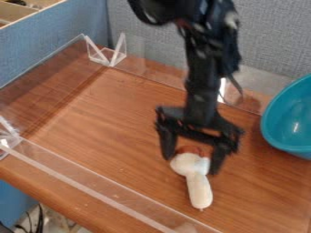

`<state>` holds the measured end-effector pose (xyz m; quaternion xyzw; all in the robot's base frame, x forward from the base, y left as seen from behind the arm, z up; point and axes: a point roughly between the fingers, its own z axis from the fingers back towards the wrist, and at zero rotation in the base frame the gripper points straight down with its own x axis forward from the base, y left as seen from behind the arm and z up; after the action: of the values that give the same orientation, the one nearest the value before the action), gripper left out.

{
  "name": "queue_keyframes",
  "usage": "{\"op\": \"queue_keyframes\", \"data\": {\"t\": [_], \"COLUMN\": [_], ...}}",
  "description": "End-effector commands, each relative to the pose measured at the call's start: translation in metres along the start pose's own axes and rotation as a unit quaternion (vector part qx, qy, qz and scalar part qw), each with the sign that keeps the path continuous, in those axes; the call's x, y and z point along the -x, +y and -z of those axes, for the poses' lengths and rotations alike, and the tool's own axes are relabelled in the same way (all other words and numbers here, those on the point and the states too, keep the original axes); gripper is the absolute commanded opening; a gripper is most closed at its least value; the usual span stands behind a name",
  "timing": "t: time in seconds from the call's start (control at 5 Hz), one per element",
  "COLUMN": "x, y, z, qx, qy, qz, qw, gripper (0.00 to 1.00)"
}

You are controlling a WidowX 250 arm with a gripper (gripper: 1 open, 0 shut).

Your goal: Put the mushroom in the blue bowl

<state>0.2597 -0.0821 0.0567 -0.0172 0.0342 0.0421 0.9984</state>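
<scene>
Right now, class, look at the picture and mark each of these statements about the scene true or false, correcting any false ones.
1. The hand is open, its fingers straddling the mushroom's cap. True.
2. The mushroom lies inside the blue bowl. False: it lies on the wooden table, apart from the bowl.
3. The blue bowl sits at the picture's right edge. True.
4. The hand has lifted the mushroom clear of the table. False: the mushroom rests on the wood.
</scene>
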Motion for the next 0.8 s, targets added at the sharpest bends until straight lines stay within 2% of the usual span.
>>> {"op": "queue_keyframes", "data": {"t": [0.0, 0.6], "x": [-0.001, -0.002], "y": [-0.009, -0.016], "z": [0.004, 0.022], "qx": [0.006, 0.006], "qy": [-0.020, -0.022], "qz": [0.002, -0.006], "qw": [0.9998, 0.9997], "gripper": [1.00, 1.00]}}
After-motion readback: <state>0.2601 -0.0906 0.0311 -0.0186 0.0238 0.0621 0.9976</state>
